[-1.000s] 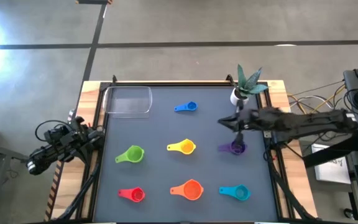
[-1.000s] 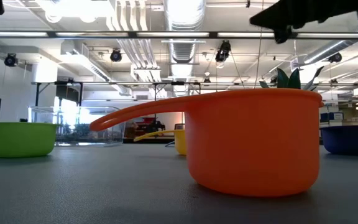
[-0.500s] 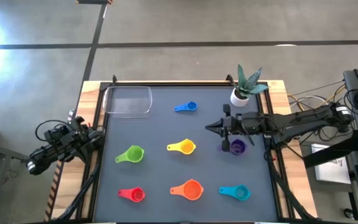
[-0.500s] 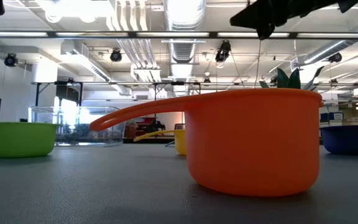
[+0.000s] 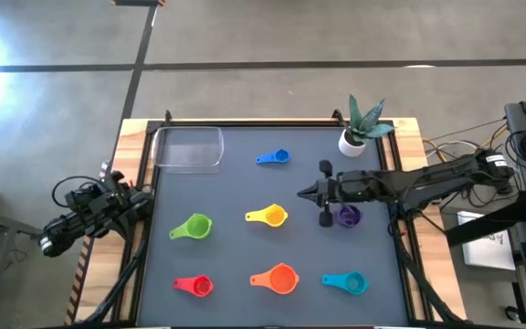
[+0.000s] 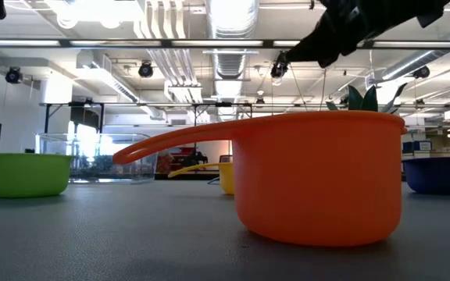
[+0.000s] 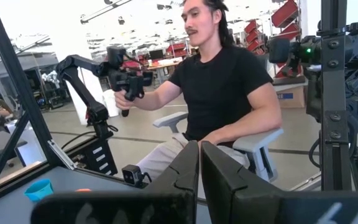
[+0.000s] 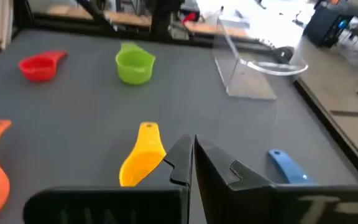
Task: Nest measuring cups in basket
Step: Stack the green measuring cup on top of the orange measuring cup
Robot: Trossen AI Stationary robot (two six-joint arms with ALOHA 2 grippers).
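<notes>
The right gripper (image 5: 307, 192) is above the middle of the table (image 5: 236, 251), just to the left of the purple cup (image 5: 347, 217) and to the right of the yellow cup (image 5: 270, 217). Its fingers are pressed together and hold nothing. The left gripper (image 7: 199, 163) waits beyond the left edge of the table, and its fingers are also closed on nothing; behind them, in the room, a person (image 7: 219, 87) sits in a chair and holds a control handle.

All seven cups stand apart on the table. The blue cup (image 5: 276, 157) is in the far row, near the middle. The green cup (image 5: 194, 227) is to the left of the yellow one. In the near row stand the red cup (image 5: 195, 286), the orange cup (image 5: 278, 278) and the teal cup (image 5: 348, 283), from left to right. The clear basket (image 5: 188, 147) is in the far left corner, with no cup in it. A small white plant pot (image 5: 352, 142) stands at the far right.
</notes>
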